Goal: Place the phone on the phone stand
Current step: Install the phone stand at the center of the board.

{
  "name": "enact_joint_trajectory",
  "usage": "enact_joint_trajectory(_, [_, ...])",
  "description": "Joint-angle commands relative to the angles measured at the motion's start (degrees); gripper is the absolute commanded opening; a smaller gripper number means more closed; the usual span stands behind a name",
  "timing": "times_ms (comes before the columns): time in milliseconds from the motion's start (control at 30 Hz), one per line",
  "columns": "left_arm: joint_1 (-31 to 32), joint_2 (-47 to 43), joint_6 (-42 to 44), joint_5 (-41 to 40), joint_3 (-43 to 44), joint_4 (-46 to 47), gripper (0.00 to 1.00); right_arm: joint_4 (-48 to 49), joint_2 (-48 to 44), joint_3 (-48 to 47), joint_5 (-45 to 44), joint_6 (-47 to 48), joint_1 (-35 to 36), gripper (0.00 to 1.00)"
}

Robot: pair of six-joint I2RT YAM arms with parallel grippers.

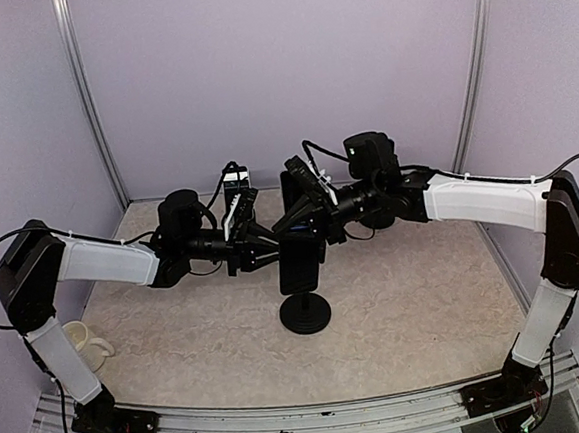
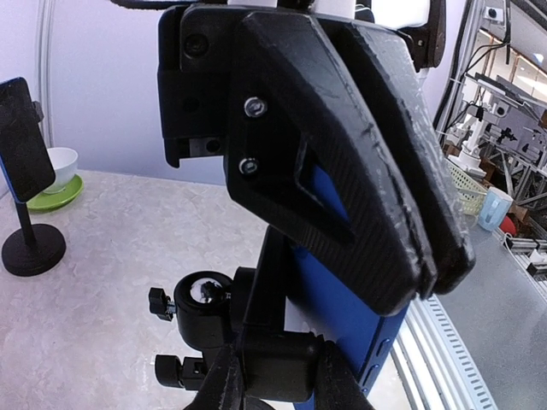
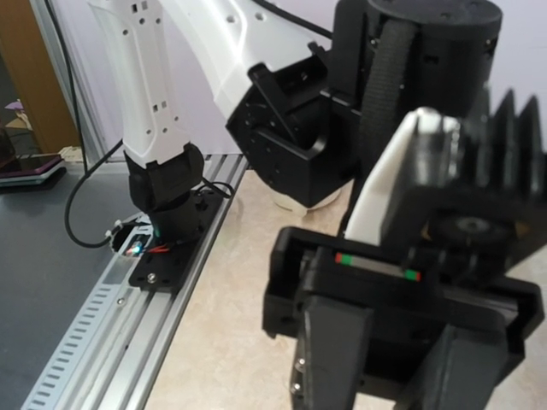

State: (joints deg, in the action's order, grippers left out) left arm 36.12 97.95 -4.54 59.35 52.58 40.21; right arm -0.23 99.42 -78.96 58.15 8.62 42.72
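We see both arms meeting over the middle of the pale marbled bench [image 1: 417, 307]. In the left wrist view the right claw [image 2: 432, 282] fills the upper centre. Its two black fingers sit almost together, pinching the upper part of the slim blue-edged phone [image 2: 342, 320]. The phone stands nearly upright and runs down toward the lower right of that frame. Its lower part lies against the black holder block [image 2: 273, 354] at the head of the black round-based phone stand [image 1: 305, 316]; we cannot tell whether it is fully seated there. The left claw [image 2: 278, 376] enters from the bottom edge, its fingers narrowed onto either side of that holder block. In the top view the stand sits at centre, just below the two claws. At the far left of the left wrist view we make out a second black stand [image 2: 32, 249] carrying a dark phone [image 2: 21, 137], with a white cup [image 2: 61, 164] on a green saucer [image 2: 53, 196] behind it.
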Motion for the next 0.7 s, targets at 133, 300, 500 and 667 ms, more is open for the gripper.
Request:
enact_joint_trajectory(133, [-0.43,-5.26,3.08,2.3,-0.2,0.15,0.0,-3.12,-2.64,2.03,-5.78,0.55,-4.47,0.0])
enact_joint_trajectory(300, [-0.43,-5.87,4.12,1.77,-0.22,-1.14,0.0,-4.23,-2.82,2.4,-6.55,0.59,-4.9,0.0])
enact_joint_trajectory(500, [-0.73,-6.5,4.88,1.33,-0.36,-1.89,0.0,-5.56,-2.9,2.45,-7.57,1.04,-5.1,0.0])
enact_joint_trajectory(667, [-1.16,-6.85,4.92,1.38,-0.93,-1.58,0.0,-5.82,-3.39,2.94,-7.78,1.22,-5.45,0.0])
